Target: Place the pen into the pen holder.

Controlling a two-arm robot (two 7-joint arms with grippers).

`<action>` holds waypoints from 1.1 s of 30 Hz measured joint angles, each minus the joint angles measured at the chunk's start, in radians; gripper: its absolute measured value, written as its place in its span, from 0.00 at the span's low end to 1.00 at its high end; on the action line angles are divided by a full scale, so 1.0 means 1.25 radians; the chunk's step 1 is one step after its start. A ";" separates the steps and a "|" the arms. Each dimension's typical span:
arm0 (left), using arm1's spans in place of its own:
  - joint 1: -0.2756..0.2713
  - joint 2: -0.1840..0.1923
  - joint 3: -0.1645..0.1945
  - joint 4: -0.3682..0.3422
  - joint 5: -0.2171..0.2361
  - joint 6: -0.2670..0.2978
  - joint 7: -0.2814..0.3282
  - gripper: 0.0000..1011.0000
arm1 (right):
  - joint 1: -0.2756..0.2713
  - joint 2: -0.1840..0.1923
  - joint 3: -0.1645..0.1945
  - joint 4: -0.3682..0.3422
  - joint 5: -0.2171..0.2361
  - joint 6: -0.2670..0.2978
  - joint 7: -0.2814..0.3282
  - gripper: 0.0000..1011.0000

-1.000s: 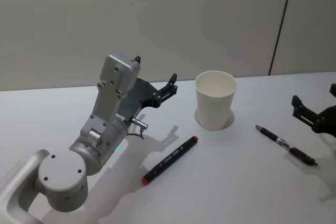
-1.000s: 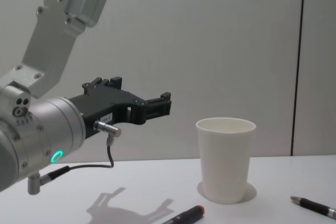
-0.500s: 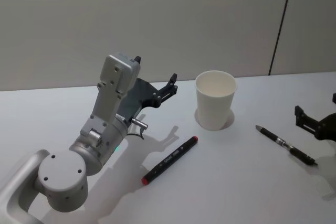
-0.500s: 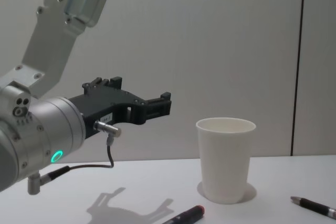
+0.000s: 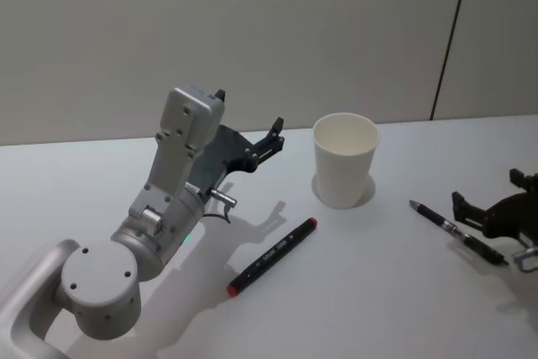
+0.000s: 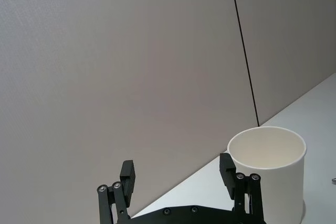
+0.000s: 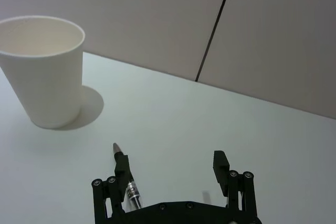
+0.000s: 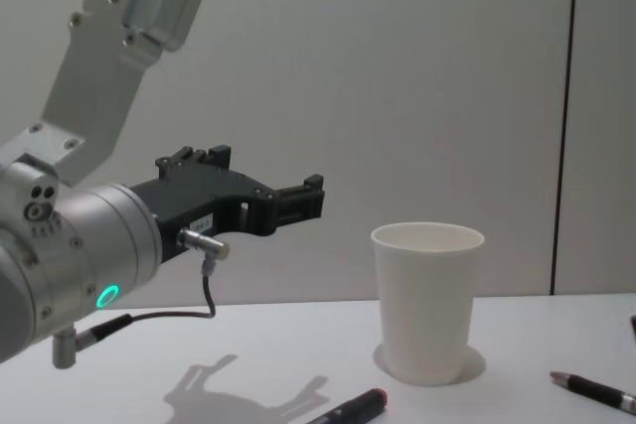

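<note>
The right gripper (image 7: 171, 169) had slid in from the table's right edge and dropped closer to the slim black ballpoint pen with a silver band (image 5: 433, 217), closing the gap that showed a second ago. Its fingers were spread wide and held nothing. In the right wrist view the pen's tip poked out just beside one fingertip rather than in the middle of the gap. So the grasp looked nearly lined up but not centred, and a small sideways correction seemed called for before any squeeze. The pen lay flat on the white table (image 5: 378, 308), well to the right of the tapered white paper cup with the rolled rim (image 5: 345, 161), which stood upright and empty as the pen holder. A thicker black marker with red ends (image 5: 271, 256) rested in front of the cup towards the left, untouched. The left gripper (image 6: 177, 177) had not budged. It hung raised above the table to the left of the cup, fingers parted and empty, pointing towards the cup. As a reading of the task, this was the approach step with pickup, carry and drop into the cup all left to do. The thin pen lying flat would probably be fiddly to pinch.
</note>
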 joint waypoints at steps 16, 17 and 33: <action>0.000 0.000 0.000 0.000 0.000 0.000 0.000 0.99 | 0.032 -0.037 -0.035 0.055 -0.062 0.062 0.041 0.99; 0.000 0.000 0.000 0.000 0.000 0.000 0.000 0.99 | 0.033 -0.038 -0.036 0.056 -0.063 0.063 0.041 0.99; 0.000 0.000 0.000 0.000 0.000 0.000 0.000 0.99 | 0.035 -0.062 -0.040 0.091 -0.044 0.054 0.036 0.99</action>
